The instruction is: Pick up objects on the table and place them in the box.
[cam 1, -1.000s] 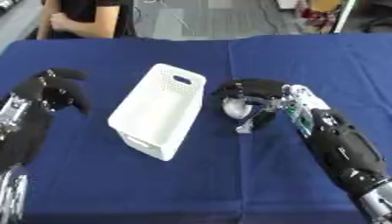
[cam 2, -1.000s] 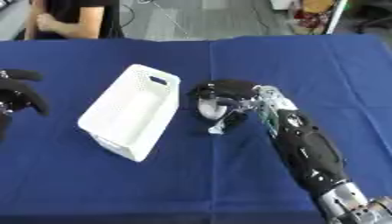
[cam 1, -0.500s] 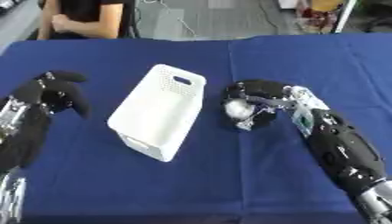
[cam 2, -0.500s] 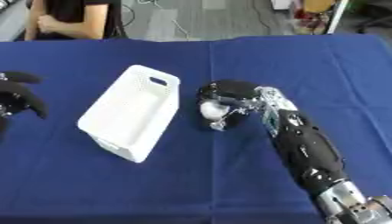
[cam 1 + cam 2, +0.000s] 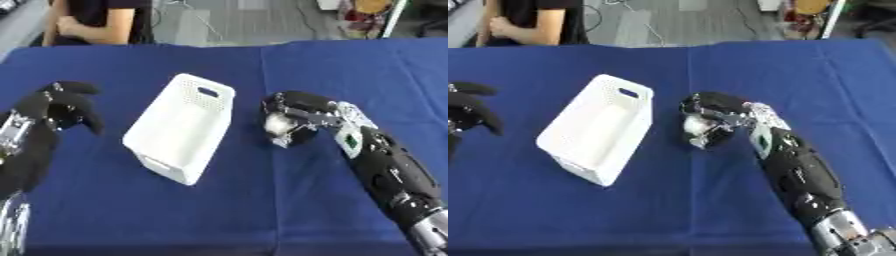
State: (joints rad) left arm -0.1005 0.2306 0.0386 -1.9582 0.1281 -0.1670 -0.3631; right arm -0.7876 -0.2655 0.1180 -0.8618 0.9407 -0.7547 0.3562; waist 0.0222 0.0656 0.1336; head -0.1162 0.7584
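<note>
My right hand (image 5: 302, 116) is curled round a small pale object (image 5: 278, 125) just above the blue tabletop (image 5: 262, 210) — too rounded to read an axis. The white box (image 5: 179, 127) lies at its 9 o'clock, long axis running 1 to 7. My left hand (image 5: 59, 106) hangs half-curled, holding nothing — farther off.

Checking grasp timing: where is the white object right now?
The white object sits inside the curled right hand, just right of the box, near the table's centre.
</note>
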